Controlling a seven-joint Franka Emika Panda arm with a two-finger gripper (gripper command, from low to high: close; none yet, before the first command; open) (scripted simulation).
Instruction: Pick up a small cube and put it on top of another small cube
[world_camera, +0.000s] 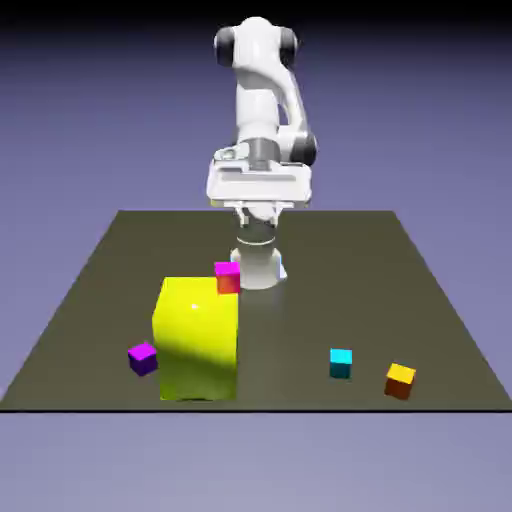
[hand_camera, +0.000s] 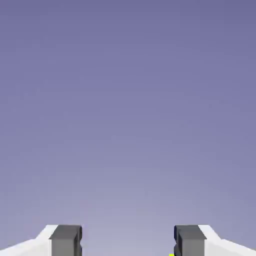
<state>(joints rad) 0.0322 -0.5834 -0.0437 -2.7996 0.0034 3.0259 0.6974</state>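
Claw (hand_camera: 128, 242): spread wide, holding nothing, raised above the tabletop (world_camera: 420, 300).
Small all-purple cube (world_camera: 143, 357): on the tabletop, exterior view's left, beside the big yellow block (world_camera: 197, 338).
Progress: nothing grasped or stacked; whole task remains.

Small cube (world_camera: 143, 357) just beside big block (world_camera: 197, 340).

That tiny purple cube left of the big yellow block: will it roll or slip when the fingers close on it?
The tiny purple cube sits flat on the dark table, so rolling seems unlikely. Its flat sides should suit parallel fingers. Being tiny, it is probably light and may skid if nudged.
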